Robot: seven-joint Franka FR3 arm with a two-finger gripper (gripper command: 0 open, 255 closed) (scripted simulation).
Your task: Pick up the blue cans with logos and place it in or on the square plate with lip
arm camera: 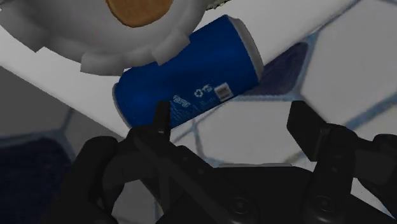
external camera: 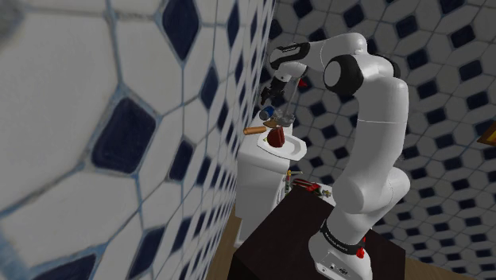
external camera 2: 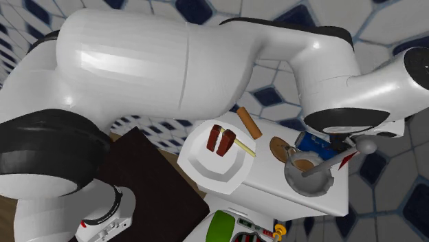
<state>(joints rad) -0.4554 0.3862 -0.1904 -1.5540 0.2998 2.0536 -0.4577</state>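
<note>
Blue can [arm camera: 188, 73] (barcode in wrist view) before spread claw [arm camera: 230, 114]

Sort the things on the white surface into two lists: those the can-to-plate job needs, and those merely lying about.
Needed: blue can; square white plate; gripper, open, close to the can.

Lying about: brown cylinder; brown disc; grey scalloped dish; dark red blocks on the plate.

A short brown cylinder [external camera 2: 247, 122] lies on the white top [external camera 2: 268, 180], near a flat brown disc [external camera 2: 278, 146] and a grey bowl with handle [external camera 2: 309, 184]. Behind is a wall of white and dark blue tiles [external camera: 119, 135].
</note>
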